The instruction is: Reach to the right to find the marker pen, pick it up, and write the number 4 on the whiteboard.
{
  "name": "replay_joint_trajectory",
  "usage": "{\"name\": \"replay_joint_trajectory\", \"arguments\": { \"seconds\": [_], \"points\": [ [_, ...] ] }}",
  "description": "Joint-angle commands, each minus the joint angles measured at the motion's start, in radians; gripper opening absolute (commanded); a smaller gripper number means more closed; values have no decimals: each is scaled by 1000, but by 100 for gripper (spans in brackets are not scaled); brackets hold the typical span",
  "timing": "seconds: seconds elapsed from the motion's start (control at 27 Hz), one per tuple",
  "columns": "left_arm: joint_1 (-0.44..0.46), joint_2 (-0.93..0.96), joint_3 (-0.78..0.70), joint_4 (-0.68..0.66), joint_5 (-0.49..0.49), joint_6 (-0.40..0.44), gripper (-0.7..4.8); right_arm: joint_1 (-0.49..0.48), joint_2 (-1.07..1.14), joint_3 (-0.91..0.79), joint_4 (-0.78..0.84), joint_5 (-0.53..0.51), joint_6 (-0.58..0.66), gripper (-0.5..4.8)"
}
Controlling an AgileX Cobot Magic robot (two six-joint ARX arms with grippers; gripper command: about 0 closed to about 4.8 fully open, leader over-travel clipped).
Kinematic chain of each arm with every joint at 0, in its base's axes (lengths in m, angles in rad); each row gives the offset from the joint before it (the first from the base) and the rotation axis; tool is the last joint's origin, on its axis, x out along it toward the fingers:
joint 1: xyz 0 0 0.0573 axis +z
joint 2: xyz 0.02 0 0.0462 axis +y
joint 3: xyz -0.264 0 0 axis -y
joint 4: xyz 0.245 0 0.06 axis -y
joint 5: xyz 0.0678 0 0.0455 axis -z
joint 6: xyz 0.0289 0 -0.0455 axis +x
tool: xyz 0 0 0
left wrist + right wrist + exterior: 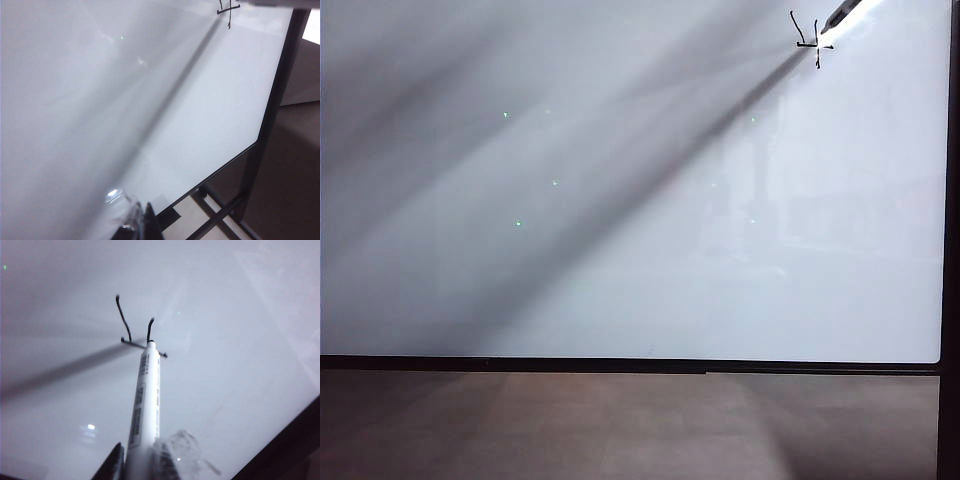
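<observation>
My right tool (142, 462) grips the marker pen (145, 400), the number 4 (135, 335) on the whiteboard (620, 250) looks nearly finished, and I cannot tell my left tool's (137, 225) opening.

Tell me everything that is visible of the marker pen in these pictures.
The marker pen is slim and straight, with a pale, plastic-looking barrel bearing small dark print and a dark tip. The right gripper holds its rear end between shut jaws. The tip is at the whiteboard, on the black strokes of the number 4. In the exterior view the pen slants in from the upper right corner, partly lost in glare.
</observation>
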Motion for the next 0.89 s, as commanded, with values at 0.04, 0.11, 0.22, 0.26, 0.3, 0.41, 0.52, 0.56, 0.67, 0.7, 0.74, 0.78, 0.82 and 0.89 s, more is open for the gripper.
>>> {"name": "replay_joint_trajectory", "arguments": {
  "seconds": [0.04, 0.11, 0.22, 0.26, 0.3, 0.41, 0.52, 0.56, 0.67, 0.7, 0.74, 0.78, 0.82, 0.89],
  "points": [
    [-1, -5, 7, -5, 3, 4, -5, 2, -83, 8, 34, -6, 2, -2],
    [-1, -9, 7, -2, 3, 4, -5, 2, -141, 8, 42, 5, 2, -2],
    [-2, -18, 7, 9, 3, 4, -5, 0, -223, 8, 50, 86, 1, -2],
    [-2, -18, 7, 13, 9, 4, -5, -5, -245, 6, 50, 114, 2, -2],
    [-2, -22, 7, 15, 20, 4, -5, -13, -266, 5, 50, 138, 2, -2],
    [-2, -23, 7, 26, 55, 4, -5, -75, -318, -10, 52, 159, 2, -2],
    [-2, -23, 7, 35, 71, 4, -5, -175, -352, -55, 80, 143, 25, -2],
    [-2, -23, 7, 41, 77, 4, -5, -208, -357, -72, 93, 124, 47, -2],
    [-2, -23, 7, 63, 133, 4, -5, -340, -354, -128, 124, 22, 140, -2],
    [-2, -23, 7, 68, 152, 3, -5, -397, -346, -154, 144, -24, 178, -2],
    [-2, -23, 7, 74, 166, 2, -5, -443, -338, -176, 165, -57, 220, -2],
    [-2, -23, 7, 87, 187, 0, -5, -495, -326, -206, 195, -91, 277, -2],
    [-2, -23, 7, 96, 207, 0, -5, -531, -315, -229, 220, -114, 317, -2],
    [-2, -23, 7, 110, 255, 0, -5, -583, -281, -274, 271, -132, 378, -2]
  ]
}}
